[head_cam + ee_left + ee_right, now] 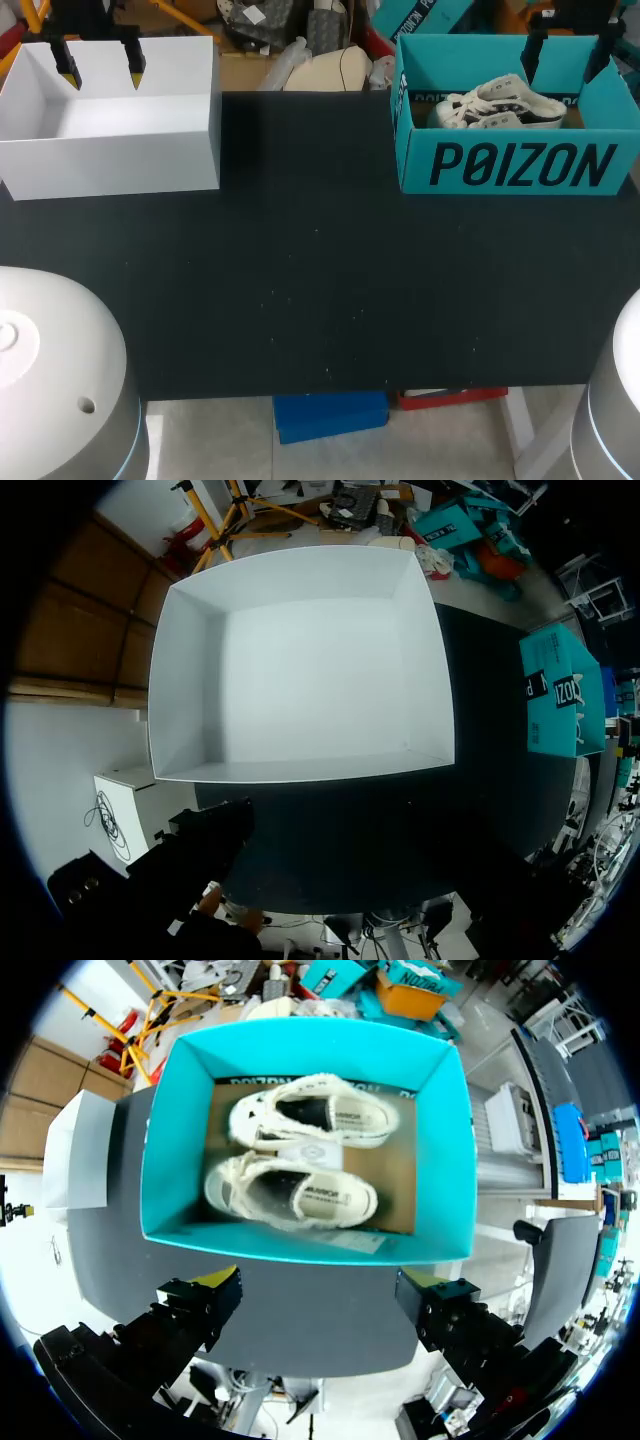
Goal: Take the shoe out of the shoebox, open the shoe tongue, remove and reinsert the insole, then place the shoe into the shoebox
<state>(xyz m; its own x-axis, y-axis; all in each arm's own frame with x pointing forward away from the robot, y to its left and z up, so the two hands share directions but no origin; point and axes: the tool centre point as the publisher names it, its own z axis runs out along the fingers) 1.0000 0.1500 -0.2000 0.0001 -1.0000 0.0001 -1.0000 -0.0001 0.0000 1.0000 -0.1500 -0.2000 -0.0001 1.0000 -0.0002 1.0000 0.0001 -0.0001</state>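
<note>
A: Over the white box point(110, 140) at the far left of the desk point(300, 290) hangs the left end effector point(101, 68). Its yellow tips stand apart and hold nothing. Is it any use for the first step?

B: I doubt it. The white box shows nothing inside it. The pair of shoes point(500, 105) is well apart from that arm, at the far right corner, inside the teal shoebox point(515, 165).

A: So the right arm is the nearer one?

B: Clearly. The right end effector point(318, 1282) hovers above the shoebox with its fingers spread wide and nothing between them. The shoes lie below it and a little ahead.

A: How do they lie?

B: Side by side on their soles, openings up, each with its long axis along the box's long side. The toes seem to point toward the left arm's side. The near shoe point(290, 1195) sits closest to the fingers and the far shoe point(315, 1120) lies just beyond it.

A: And the catch?

B: That long axis runs in line with the gap between the two fingers. As I judge it, a straight descent would straddle the shoe lengthwise. The wrist would want a quarter turn to close across the shoe's width, or it could take the collar instead.
</note>
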